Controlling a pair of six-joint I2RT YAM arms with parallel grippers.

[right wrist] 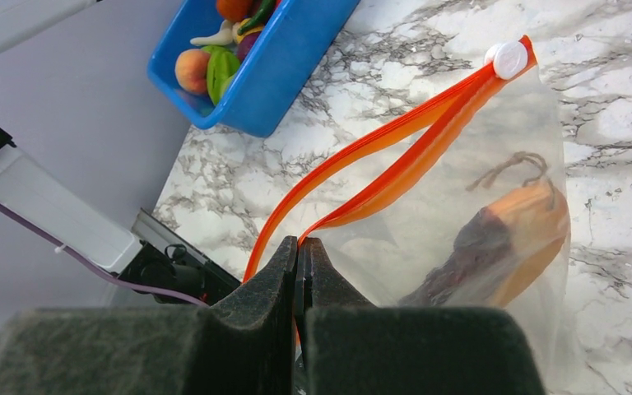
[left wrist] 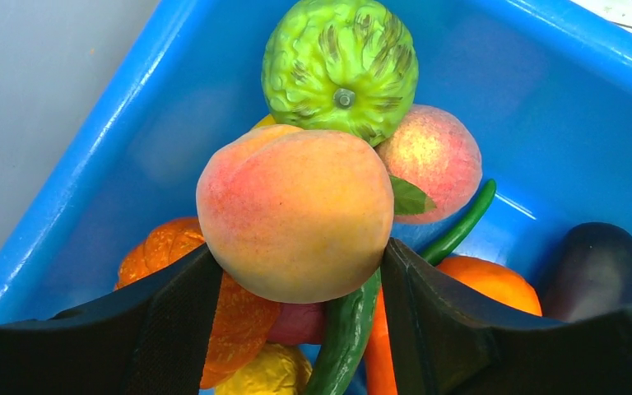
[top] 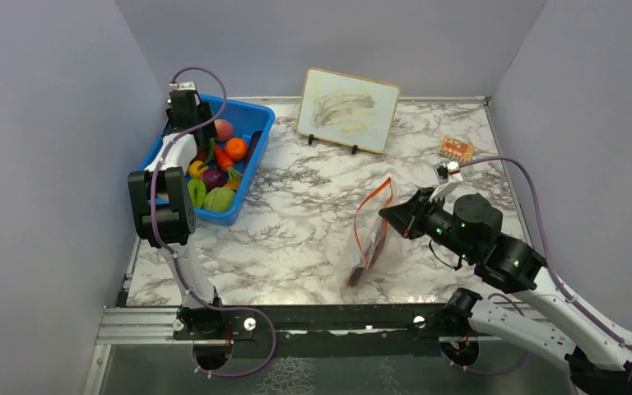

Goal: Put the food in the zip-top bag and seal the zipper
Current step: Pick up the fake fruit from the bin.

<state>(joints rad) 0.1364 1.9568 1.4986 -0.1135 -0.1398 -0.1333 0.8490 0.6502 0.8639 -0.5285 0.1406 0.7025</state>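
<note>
The food lies piled in a blue bin (top: 251,164) at the left. My left gripper (top: 197,119) hangs over the bin's far end. In the left wrist view it (left wrist: 300,247) is closing on a peach (left wrist: 296,210), with both fingers against its sides. Beneath lie a bumpy green fruit (left wrist: 341,66), a second peach (left wrist: 432,160), a green pepper (left wrist: 453,234), an orange (left wrist: 490,280) and a purple piece (left wrist: 597,267). The zip-top bag (top: 370,239) stands at mid-table with its mouth open. My right gripper (top: 385,214) (right wrist: 300,247) is shut on the zipper strip (right wrist: 395,132). The white slider (right wrist: 508,59) sits at the far end. A reddish-brown meat slice (right wrist: 502,239) is inside the bag.
A framed picture board (top: 348,109) stands at the back centre. A small orange object (top: 456,148) lies at the back right. Grey walls close in the table on three sides. The bin (right wrist: 255,58) also shows in the right wrist view.
</note>
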